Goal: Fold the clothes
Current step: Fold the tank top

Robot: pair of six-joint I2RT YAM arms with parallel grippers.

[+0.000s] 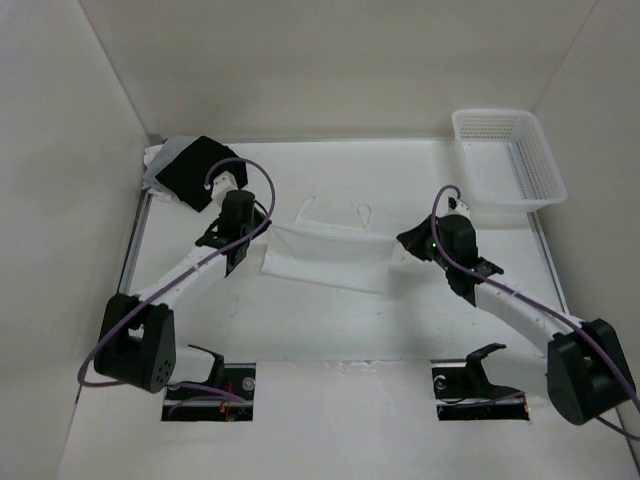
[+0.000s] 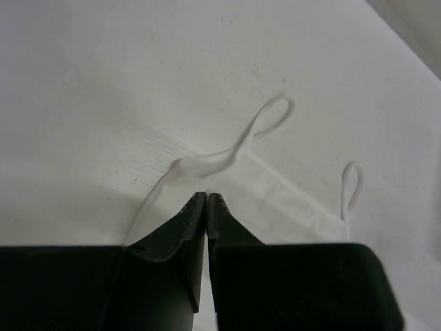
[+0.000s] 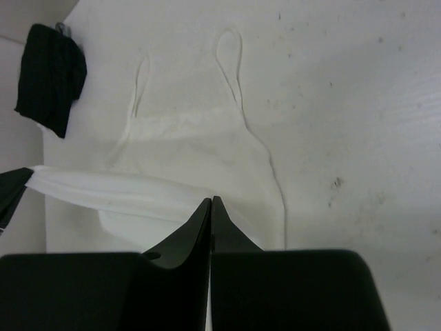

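Note:
The clothes [image 1: 325, 258], a thin white garment, lie in the middle of the table with two narrow strap loops [image 1: 365, 212] pointing to the far side. My left gripper [image 1: 263, 234] is at the garment's left edge and my right gripper [image 1: 403, 240] is at its right edge. Both are shut. In the right wrist view a raised band of the clothes [image 3: 117, 189] runs from my right gripper [image 3: 211, 200] across to the left one. In the left wrist view the left gripper [image 2: 207, 195] is pinched at the cloth edge, just below a strap loop [image 2: 269, 117].
A black cloth [image 1: 195, 170] lies in the far left corner, behind my left arm. A white mesh basket [image 1: 490, 113] stands at the far right. White walls close in the table on three sides.

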